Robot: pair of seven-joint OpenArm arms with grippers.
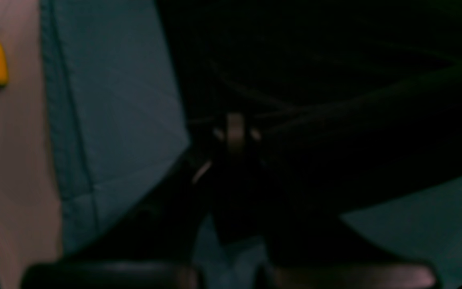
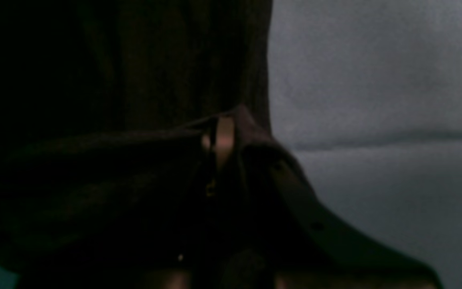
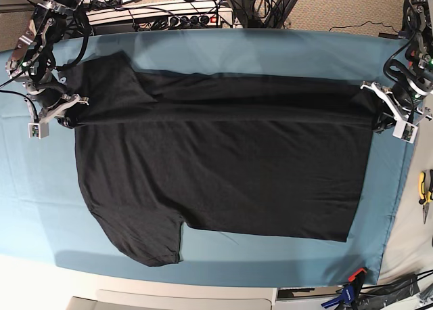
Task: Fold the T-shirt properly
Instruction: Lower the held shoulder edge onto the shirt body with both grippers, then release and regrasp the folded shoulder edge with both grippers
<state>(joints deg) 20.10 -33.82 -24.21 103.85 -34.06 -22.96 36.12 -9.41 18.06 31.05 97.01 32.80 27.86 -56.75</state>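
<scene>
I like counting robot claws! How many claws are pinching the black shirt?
2. The right gripper pinches the T-shirt at its sleeve end; the left gripper pinches the hem end.

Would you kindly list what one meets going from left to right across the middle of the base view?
Bare teal table cloth → right tool, shut on the shirt's edge → black T-shirt spread flat → left tool, shut on the opposite edge → yellow-handled pliers beyond the cloth.

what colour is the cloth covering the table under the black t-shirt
Teal; the table cloth shows best in the base view.
</scene>
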